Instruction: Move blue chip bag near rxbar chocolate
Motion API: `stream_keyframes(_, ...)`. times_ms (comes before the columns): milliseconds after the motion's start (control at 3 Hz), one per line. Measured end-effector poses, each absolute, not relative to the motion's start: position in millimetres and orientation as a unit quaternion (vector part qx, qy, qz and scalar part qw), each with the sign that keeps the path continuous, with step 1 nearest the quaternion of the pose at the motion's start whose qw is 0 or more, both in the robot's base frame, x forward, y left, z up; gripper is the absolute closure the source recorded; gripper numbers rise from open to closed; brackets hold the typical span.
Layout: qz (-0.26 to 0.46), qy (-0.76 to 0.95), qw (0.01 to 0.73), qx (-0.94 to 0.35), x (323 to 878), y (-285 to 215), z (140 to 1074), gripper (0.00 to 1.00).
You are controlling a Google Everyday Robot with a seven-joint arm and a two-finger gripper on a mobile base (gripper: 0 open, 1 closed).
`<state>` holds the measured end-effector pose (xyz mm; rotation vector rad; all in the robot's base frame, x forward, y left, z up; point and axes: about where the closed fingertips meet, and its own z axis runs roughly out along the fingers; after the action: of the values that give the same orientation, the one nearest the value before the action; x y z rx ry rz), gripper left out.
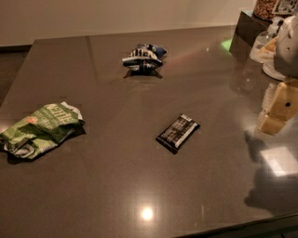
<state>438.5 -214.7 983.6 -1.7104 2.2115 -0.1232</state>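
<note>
The blue chip bag [144, 58], small, wrinkly, dark blue and white, lies on the dark table [116, 186] at the far middle. The rxbar chocolate [177, 133], a flat black bar with white lettering, lies at an angle near the table's middle, well in front of the bag and slightly to its right. My gripper [275, 110], tan and partly cut off, hangs at the right edge above the table. It is well to the right of the bar, far from the bag, and holds nothing I can see.
A larger green chip bag [42, 128] lies at the table's left. A dark box [247, 28] and a jar [265, 7] stand at the back right corner. The arm's white body [288, 44] fills the upper right. The table's front edge [242, 227] runs along the bottom.
</note>
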Motion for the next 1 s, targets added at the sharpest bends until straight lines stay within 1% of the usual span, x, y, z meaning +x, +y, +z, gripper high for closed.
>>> stream_keyframes(667, -0.029, 0.783, 0.168, -0.598, 457, -205, 983, 0.0)
stream_keyframes(1000, -0.019, 0.789, 0.182, -0.587, 496, -188, 978, 0.0)
